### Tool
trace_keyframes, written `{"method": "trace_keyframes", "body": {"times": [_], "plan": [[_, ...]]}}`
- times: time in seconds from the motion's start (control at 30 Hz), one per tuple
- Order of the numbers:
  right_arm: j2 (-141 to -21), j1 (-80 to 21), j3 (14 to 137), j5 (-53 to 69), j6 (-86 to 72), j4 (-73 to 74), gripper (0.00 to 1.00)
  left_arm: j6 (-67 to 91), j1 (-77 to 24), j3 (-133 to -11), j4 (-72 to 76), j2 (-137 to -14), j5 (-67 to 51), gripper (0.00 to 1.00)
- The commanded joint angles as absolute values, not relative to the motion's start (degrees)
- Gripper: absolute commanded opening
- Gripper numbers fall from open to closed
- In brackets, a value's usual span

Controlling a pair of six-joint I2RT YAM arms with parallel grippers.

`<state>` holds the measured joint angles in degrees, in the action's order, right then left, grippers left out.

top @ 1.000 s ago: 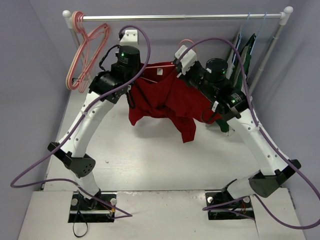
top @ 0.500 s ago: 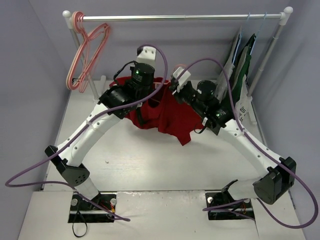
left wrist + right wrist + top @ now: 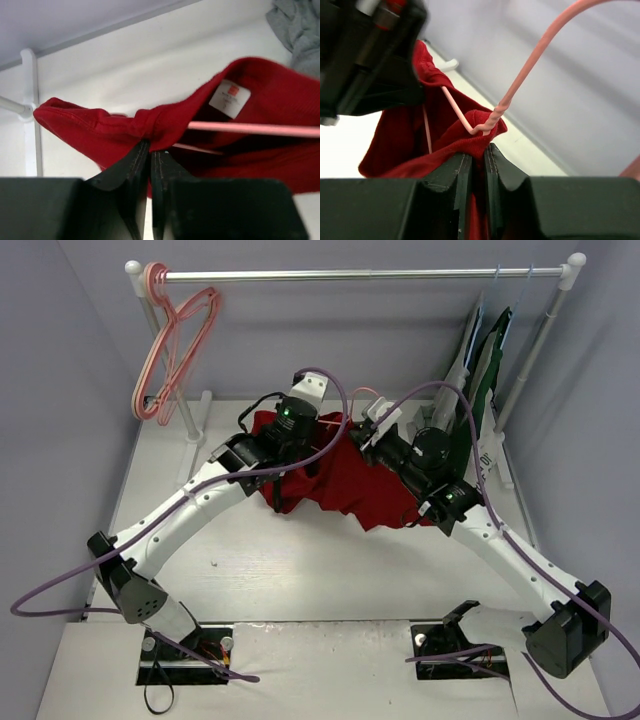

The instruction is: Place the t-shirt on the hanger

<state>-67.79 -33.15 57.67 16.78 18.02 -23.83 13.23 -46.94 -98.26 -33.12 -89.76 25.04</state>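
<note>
Red t-shirt (image 3: 340,475): centre of top view, held stretched, salmon-pink hanger (image 3: 250,128) through neck. Left gripper (image 3: 150,150) clamped on shoulder fold. Right gripper (image 3: 477,155) clamped on collar cloth just under hanger twist. Cloth soft, light, probably slides on thin wire; hold at seams.

There are two arms, the left arm (image 3: 190,505) and the right arm (image 3: 510,545), and each has one pair of jaws. Two purple cables (image 3: 437,386) run along them, one for each arm. There is one bench (image 3: 300,550) and one rail (image 3: 360,274). I count one red t-shirt (image 3: 345,475) with one white label (image 3: 229,98), and one pink hanger (image 3: 250,128) inside it. More pink hangers (image 3: 165,350) hang in a bunch on the rail; their wires overlap, so I can say only at least two. Two blue hangers (image 3: 497,280) show by their hooks. There is one green garment (image 3: 492,360) and one grey garment (image 3: 297,30).
</note>
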Motion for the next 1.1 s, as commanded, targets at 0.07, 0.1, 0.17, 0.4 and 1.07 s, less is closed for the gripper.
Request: {"method": "trace_keyframes", "body": {"times": [0.07,0.1,0.17,0.4,1.07], "plan": [[-64.16,-30.94,58.27,20.21,17.31,-32.61,0.00,6.52,-46.76,-99.67,-26.63,-84.11,18.29,0.19],[-64.16,-30.94,58.45,20.91,17.23,-32.09,0.00,5.37,-46.41,-99.84,-26.46,-83.76,17.50,0.20],[-63.90,-30.15,58.80,22.58,17.23,-30.77,0.00,2.12,-45.45,-100.63,-26.80,-83.06,13.57,0.22],[-63.46,-28.74,59.85,27.07,16.96,-27.34,0.00,-1.74,-30.95,-107.66,-32.25,-82.88,-12.37,0.39],[-64.60,-26.98,64.60,35.33,17.93,-19.42,0.00,-16.78,-17.14,-116.27,-53.24,-94.73,-53.35,0.47]]}}
